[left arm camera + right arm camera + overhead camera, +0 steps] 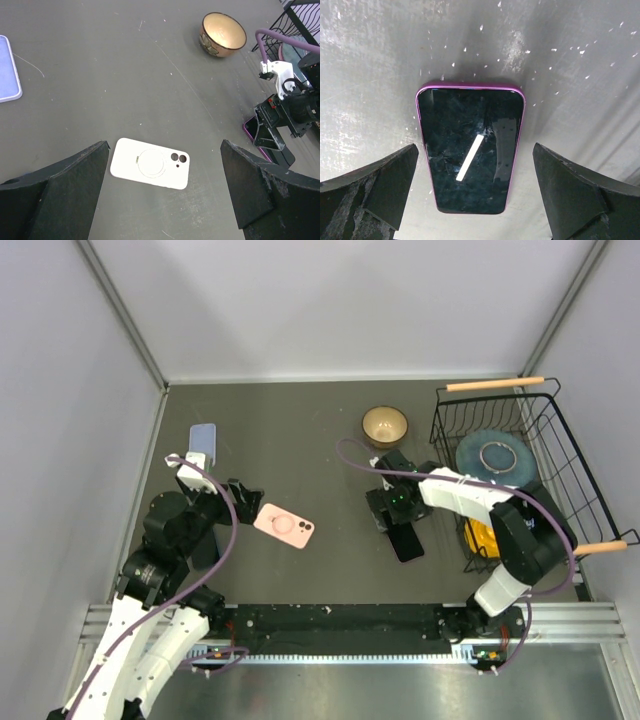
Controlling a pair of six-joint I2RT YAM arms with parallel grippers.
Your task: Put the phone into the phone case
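Observation:
A pink phone case (285, 526) lies back up on the grey table, camera holes to the right; in the left wrist view it looks white (150, 163). A purple-edged phone (406, 541) lies screen up to its right. In the right wrist view the phone (470, 147) lies flat between my fingers. My left gripper (243, 502) is open, just left of the case, with the case between and ahead of its fingers (60, 190). My right gripper (397, 530) is open above the phone's far end, touching nothing.
A blue case or phone (203, 440) lies at the far left. A tan bowl (385, 425) stands at the back middle. A black wire basket (520, 460) with a blue plate and a yellow object stands at the right.

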